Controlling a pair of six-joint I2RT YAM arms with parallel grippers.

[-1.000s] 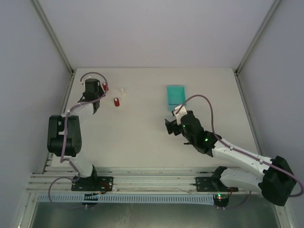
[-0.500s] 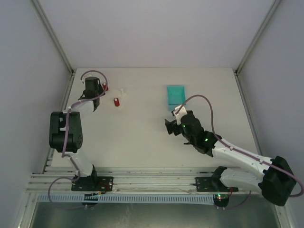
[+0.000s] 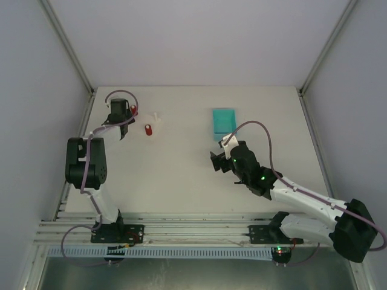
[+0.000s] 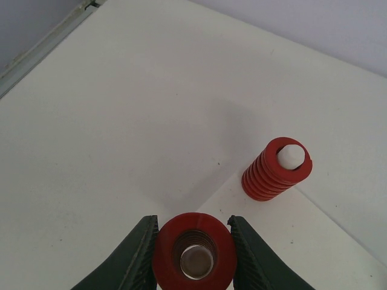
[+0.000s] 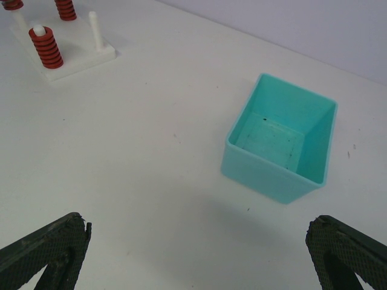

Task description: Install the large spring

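My left gripper (image 4: 193, 257) is shut on the large red spring (image 4: 195, 252), one finger on each side. A pale peg end shows down inside the coil. In the top view this gripper (image 3: 127, 111) is at the far left of the table, with the spring (image 3: 133, 110) at the left end of the white base (image 3: 153, 122). A second red spring (image 4: 277, 170) sits on a white peg of the base (image 4: 314, 241); it also shows in the top view (image 3: 149, 129). My right gripper (image 5: 196, 257) is open and empty, hovering mid-table (image 3: 216, 162).
A teal open box (image 5: 281, 148), empty, stands on the table ahead of the right gripper; it also shows in the top view (image 3: 224, 120). A bare white peg (image 5: 95, 27) stands on the base (image 5: 72, 60). The table's left rail (image 4: 42, 51) runs close to the left gripper.
My left gripper has shifted slightly farther back toward the base's left end, and its arm has swung in a little. The right arm has not moved.
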